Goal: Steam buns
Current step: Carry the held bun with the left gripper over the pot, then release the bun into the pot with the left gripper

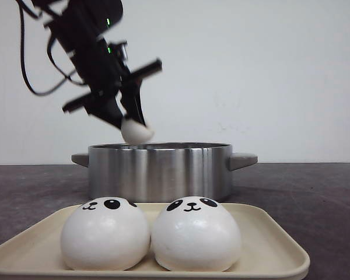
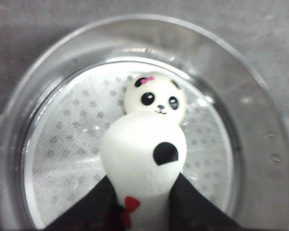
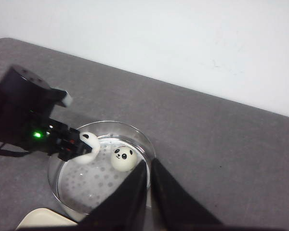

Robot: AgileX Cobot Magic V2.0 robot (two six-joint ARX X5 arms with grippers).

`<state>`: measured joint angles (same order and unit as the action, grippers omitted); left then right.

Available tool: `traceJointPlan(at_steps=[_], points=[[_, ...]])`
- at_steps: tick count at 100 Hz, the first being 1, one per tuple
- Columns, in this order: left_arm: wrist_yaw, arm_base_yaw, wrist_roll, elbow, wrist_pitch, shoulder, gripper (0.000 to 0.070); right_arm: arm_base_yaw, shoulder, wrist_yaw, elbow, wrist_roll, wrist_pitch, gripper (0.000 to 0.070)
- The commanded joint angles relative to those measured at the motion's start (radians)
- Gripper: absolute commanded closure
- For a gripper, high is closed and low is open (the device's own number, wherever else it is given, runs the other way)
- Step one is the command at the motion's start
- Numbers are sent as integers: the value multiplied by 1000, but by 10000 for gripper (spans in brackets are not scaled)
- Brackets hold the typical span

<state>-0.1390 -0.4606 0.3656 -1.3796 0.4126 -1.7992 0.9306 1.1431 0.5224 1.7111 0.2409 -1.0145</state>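
Note:
My left gripper (image 1: 131, 119) hangs over the steel pot (image 1: 160, 169), shut on a white panda bun (image 1: 136, 132). In the left wrist view that squeezed bun (image 2: 144, 154) sits between the black fingers (image 2: 94, 209), above the perforated steamer tray (image 2: 62, 139). Another panda bun (image 2: 155, 96) with a pink bow lies inside the pot, also seen as a bun (image 3: 123, 158) in the right wrist view. Two more buns (image 1: 105, 233) (image 1: 195, 233) rest on the beige tray (image 1: 274, 251) in front. My right gripper (image 3: 149, 175) is high above the pot's edge, its jaws nearly together and empty.
The pot has side handles (image 1: 242, 159) and stands on a dark grey tabletop (image 1: 315, 198) before a white wall. The left arm's cable (image 1: 29, 76) loops down at the upper left. A corner of the beige tray (image 3: 43, 219) shows in the right wrist view.

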Motion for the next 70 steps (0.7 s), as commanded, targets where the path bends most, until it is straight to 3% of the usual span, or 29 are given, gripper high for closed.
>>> traceJointPlan(at_steps=[1,21,34,41,60,70], points=[[-10,-2,-8,-22,-25,-39,696,11,13,2,17,12,2,694],[-7,-2,-9,-22,-64,-92,482,12,13,2,17,13,-16,694],[-7,1,-9,-22,-70,-96,168,12,13,2,17,13,-23,694],[-10,2,-9,-23,-69,-96,67,12,13,2,17,13,-24,694],[-23,3,-9,-56,-33,-95,54,12,13,1,17,14,-32,694],[-30,3,-9,-124,60,-94,69,11,15,1,15,14,-50,694]])
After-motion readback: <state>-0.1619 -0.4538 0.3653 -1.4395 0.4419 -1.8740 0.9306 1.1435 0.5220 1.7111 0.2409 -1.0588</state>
